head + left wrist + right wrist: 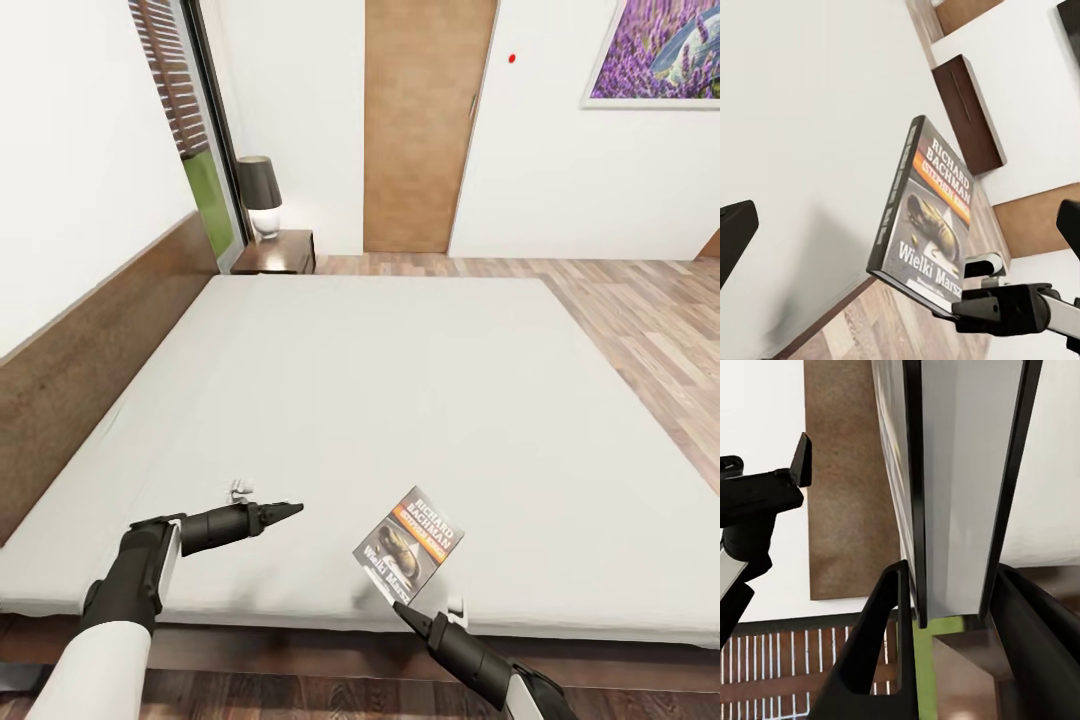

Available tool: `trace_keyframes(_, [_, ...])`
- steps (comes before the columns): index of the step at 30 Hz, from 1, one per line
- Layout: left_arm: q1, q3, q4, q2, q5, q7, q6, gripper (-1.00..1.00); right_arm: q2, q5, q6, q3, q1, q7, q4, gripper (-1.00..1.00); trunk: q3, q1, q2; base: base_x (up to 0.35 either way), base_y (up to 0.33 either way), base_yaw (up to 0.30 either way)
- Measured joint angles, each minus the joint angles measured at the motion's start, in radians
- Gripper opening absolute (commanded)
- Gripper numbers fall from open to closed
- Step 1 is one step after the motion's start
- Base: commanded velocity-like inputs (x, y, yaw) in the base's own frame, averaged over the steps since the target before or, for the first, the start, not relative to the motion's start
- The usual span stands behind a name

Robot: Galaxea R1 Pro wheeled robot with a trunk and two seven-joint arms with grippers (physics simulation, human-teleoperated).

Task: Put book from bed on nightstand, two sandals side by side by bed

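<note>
Your book [408, 543] is a fairly thick hardcover with a dark grey cover, an orange band near the top, white block lettering reading "Richard Bachman" and "Wielki Marsz", and a picture in the middle. From the head view it stands tilted, lifted off the mattress at the near edge of the bed [400, 400], cover turned up toward you.

Your right gripper [405, 608] has it by the lower corner. In the right wrist view the two dark fingers [881, 645] sit on either side of the book's edge, pages and cover running up between them, so that claw is clamped on the book. The left wrist view shows the same grip from the side: the black fingers pinching the bottom of the book [926, 221] just under the title.

Your left gripper [285, 511] hovers over the mattress to the left of the book, well apart from it, fingers pointing toward it. From the head view the tips look drawn together; in the left wrist view, two dark finger shapes sit at opposite edges of the picture, so you cannot tell for sure how they stand.

The mattress ahead is a broad pale sheet. The headboard [90, 370] runs along your left. The nightstand [278, 252] stands at the far left corner of the bed, with a dark-shaded lamp [260, 195] on it. A wood-plank floor [640, 320] lies beyond the bed's far and right sides, in front of a brown door [425, 125].
</note>
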Motion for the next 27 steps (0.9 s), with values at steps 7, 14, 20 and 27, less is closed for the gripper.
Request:
trace_keyframes(7, [0.0,0.008,0.001,0.006,0.011,-0.088,-0.07,1.0,0.001,0.0,0.0,0.0,0.0,-0.001,0.002,-1.0,0.0,0.0,0.0,0.0,0.0,0.0])
trace_keyframes(14, [0.004,0.053,0.0,0.006,0.005,-0.1,-0.106,1.0,0.001,0.0,0.0,0.0,0.0,-0.002,0.003,-1.0,0.0,0.0,0.0,0.0,0.0,0.0])
trace_keyframes(20, [0.015,0.07,0.001,0.005,0.004,-0.096,-0.173,1.0,0.001,-0.001,0.0,0.0,0.0,-0.002,0.003,-1.0,0.009,-0.011,0.021,0.0,0.0,0.0])
trace_keyframes(27, [0.015,0.071,0.001,0.005,0.004,-0.096,-0.176,1.0,0.001,-0.001,-0.001,0.0,0.0,-0.002,0.002,-1.0,0.031,-0.038,0.07,0.0,0.0,0.0])
